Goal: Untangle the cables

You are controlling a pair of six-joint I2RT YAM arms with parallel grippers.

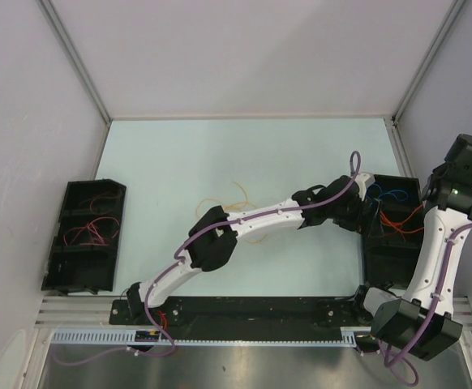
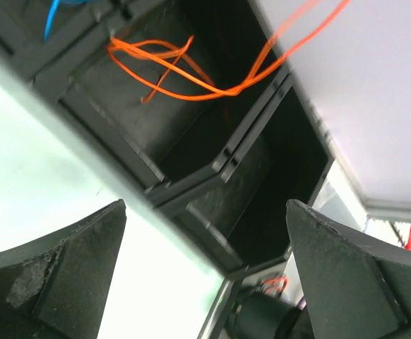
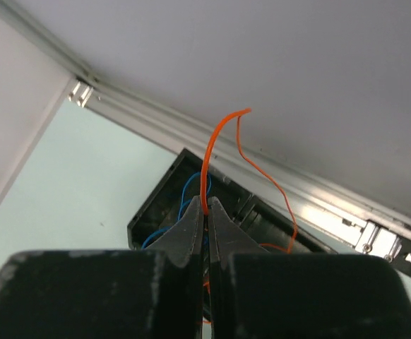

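**One orange wire nipped and raised above the right bin**

1. Right pincer (image 3: 206,205): jaws fully closed, with the orange wire (image 3: 207,162) caught at their very tips. The wire leaves the tips toward 12 o'clock, kinks at the top, then drops toward 5 o'clock into the right bin (image 3: 152,212). Its long axis is near upright, from bin to pincer. Its free end cannot be made out.

2. Left pincer (image 2: 204,219): jaws spread as wide as they go and holding nothing, with the mouth facing the bin's compartments. In its own view, orange loops lie crossed in one compartment at 11 o'clock. Two strands run out from them toward 1 o'clock.

3. Blue wire (image 1: 392,194): in the neighbouring compartment of the same bin.

4. Yellow wires (image 1: 234,201): loose on the table (image 1: 220,154), at 9 o'clock from that bin.

5. Red wires (image 1: 90,233): in the left bin (image 1: 67,235), far out at 9 o'clock.

Handling note, by judgement: the step looks like drawing the orange wire out of the bin.
- Lift slowly along the wire's own line and watch where the loops cross.
- If the crossing tightens, let the open pincer part or pin the loops below it; do not pull harder.
- The grip at the tips is slight, so a jerk may slip the wire free.
- Keep the lift clear of the blue wire.
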